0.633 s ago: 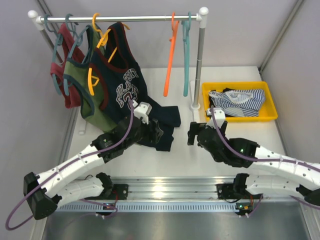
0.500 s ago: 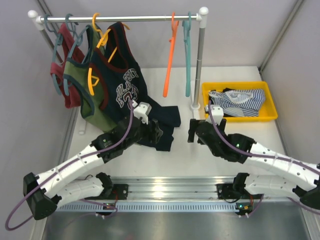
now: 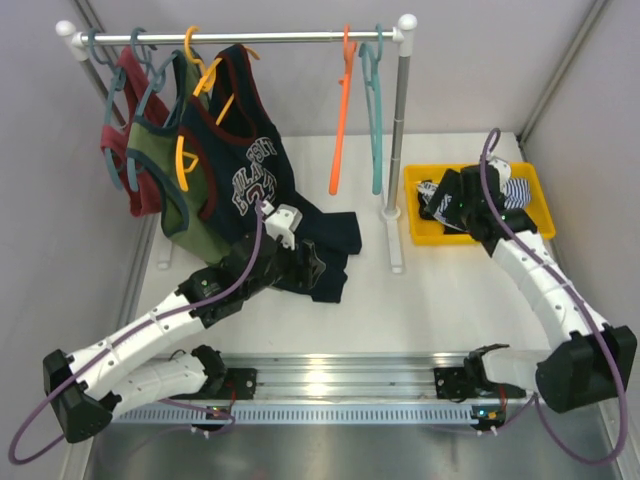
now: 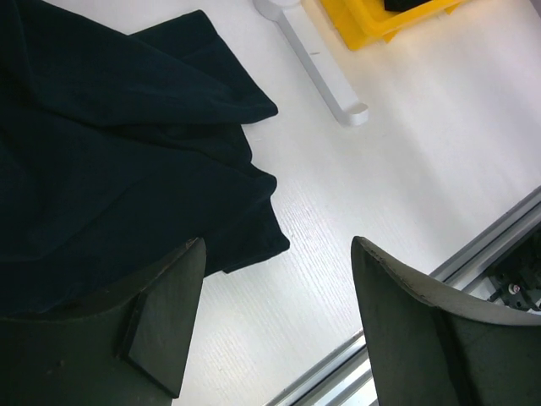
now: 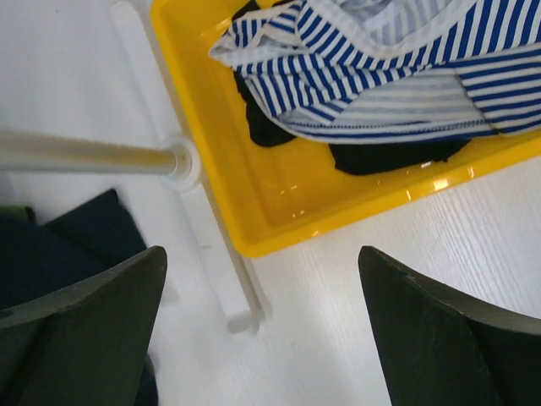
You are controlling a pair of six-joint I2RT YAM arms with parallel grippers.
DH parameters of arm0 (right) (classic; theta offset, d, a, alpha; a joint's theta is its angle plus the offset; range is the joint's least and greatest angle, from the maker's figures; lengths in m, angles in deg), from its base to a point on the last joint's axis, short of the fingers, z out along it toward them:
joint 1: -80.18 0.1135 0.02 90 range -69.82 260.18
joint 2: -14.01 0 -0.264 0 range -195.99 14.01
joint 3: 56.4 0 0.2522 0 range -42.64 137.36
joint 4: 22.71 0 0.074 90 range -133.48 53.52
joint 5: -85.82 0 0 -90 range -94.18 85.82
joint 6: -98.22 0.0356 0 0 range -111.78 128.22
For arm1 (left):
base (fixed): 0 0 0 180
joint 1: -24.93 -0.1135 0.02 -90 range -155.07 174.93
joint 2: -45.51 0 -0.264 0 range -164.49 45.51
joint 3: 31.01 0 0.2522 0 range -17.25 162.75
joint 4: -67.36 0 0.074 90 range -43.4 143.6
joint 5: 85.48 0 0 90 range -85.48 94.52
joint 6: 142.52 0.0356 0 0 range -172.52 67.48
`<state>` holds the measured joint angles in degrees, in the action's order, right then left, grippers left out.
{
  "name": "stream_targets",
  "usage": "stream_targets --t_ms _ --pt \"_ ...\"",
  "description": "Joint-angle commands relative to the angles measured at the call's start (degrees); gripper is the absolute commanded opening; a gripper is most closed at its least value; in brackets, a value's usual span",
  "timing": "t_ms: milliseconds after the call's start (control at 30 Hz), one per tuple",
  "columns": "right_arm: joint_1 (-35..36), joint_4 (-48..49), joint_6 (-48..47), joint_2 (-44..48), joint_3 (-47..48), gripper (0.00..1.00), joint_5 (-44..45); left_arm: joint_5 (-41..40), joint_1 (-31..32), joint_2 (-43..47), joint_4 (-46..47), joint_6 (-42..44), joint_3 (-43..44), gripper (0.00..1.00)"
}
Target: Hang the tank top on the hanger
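The tank top lies crumpled in a yellow tray at the far right corner of the tabletop. It rests partly over a black garment in the same tray. The right pincer hovers above the tray's near left rim with its fingers spread wide, holding nothing and not touching the cloth.

The hanger hangs bare by its hook from the rail along the far edge, just beside a teal hanger and close to the rack's right post. It is well apart from the tank top.

The left pincer is also open and empty. It is held well up over the middle of the tabletop, above the edge of a dark navy garment that lies in folds there — whether a finger touches the cloth cannot be told. The rack's white foot runs across the tabletop between that garment and the tray.

Toward the far left corner a navy top with lettering hangs from the rail.
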<state>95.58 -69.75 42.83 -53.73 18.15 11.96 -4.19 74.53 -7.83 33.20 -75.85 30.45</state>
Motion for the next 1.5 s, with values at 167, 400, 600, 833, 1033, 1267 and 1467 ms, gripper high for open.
stream_targets --t_ms 167,400,600,833,1033,1267,1467 --pt "-9.15 3.4 -6.74 -21.88 18.81 0.88 -2.43 4.93 0.14 -0.36 0.01 0.22 3.36 0.75" --pt "-11.27 -1.61 -10.35 -40.25 36.74 0.67 -1.47 5.72 0.14 0.26 -0.6 -0.22 3.27 0.75" --pt "-12.5 -2.76 -12.29 -46.59 40.37 0.53 -0.15 6.34 0.14 0.26 -2.01 0.3 3.89 0.74" --pt "-13.2 -1.44 -13.52 -49.85 39.14 0.48 -0.94 6.42 0.14 0.17 -2.97 1.01 3.54 0.74" --pt "-13.2 -0.3 -14.66 -51.7 38.26 0.49 -0.58 7.48 0.14 -0.8 -2.54 1.27 3.1 0.74" --pt "-13.29 1.1 -15.71 -52.75 37.03 0.5 -0.15 8.09 0.14 -2.64 -2.27 2.15 3.63 0.74" --pt "-13.2 1.99 -16.59 -52.49 36.76 0.51 1.52 8.45 0.14 -3.96 -1.92 2.41 3.89 0.74"
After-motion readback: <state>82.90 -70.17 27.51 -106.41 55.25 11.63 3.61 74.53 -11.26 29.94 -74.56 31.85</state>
